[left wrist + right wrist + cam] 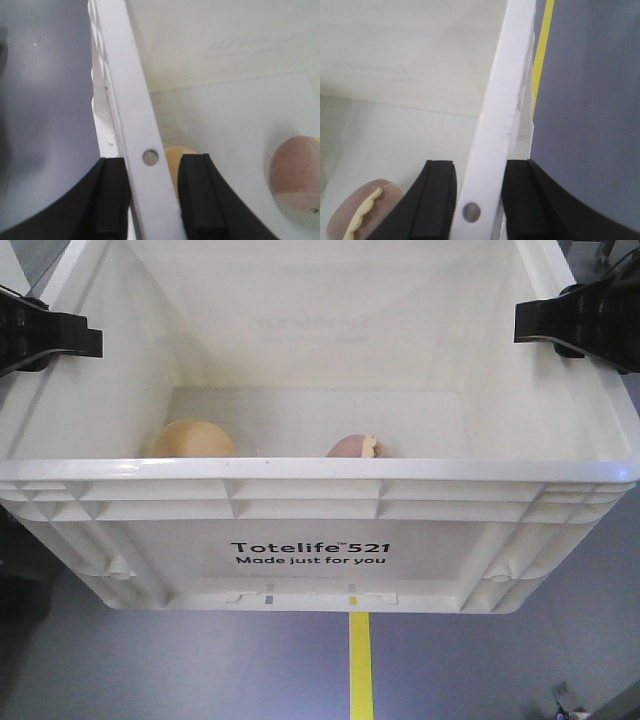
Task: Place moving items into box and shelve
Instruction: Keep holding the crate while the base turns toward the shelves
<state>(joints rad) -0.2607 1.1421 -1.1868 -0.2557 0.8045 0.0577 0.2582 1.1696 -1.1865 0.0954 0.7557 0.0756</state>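
The box (150, 540), seen from the front: a large white rectangular plastic crate with a ribbed rim, open at the top, its near wall printed in black "Totelife 521 / Made just for you". It fills most of the view, with grey floor (150, 670) and a yellow line (360, 665) showing below the near wall.

The left gripper (50, 340) is clamped on the left rim and the right gripper (575, 325) on the right rim. In each wrist view two black fingers (112, 200) press on either side of the white rim strip, next to a small round hole.

Two moving items lie on the box's bottom, close to the near wall and apart from each other. At left is a smooth, rounded tan-yellow lump (192, 440), like a bun. Right of it, near the middle, is a pinkish-brown lump (352, 447) with a cream, scalloped edge. The near rim hides the lower part of both.
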